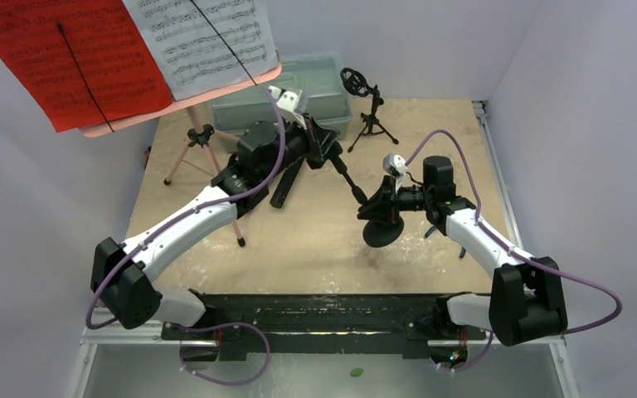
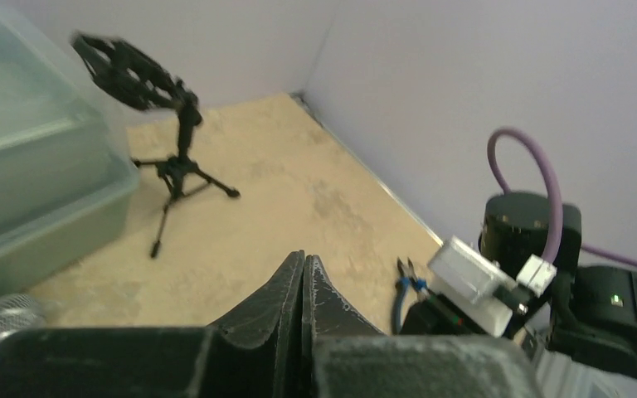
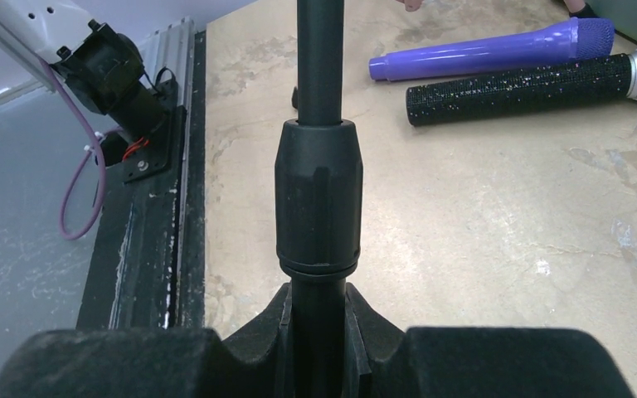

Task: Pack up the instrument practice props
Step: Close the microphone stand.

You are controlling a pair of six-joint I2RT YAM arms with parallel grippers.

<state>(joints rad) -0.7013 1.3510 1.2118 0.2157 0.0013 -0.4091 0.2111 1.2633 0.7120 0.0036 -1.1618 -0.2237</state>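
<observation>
Black stand (image 3: 318,191): clamped in my right gripper (image 3: 318,300)
Left gripper (image 2: 303,286): fingers together, empty
Purple mic (image 3: 489,51): beside black mic (image 3: 522,87) on table (image 3: 481,224)

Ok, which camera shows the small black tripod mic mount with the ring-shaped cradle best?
The left wrist view: the small black tripod mic mount appears large and side-on, with cradle, stem and legs visible, though slightly blurred. The top external view shows it whole but small, beside the grey-green plastic case. The right wrist view misses it.
</observation>
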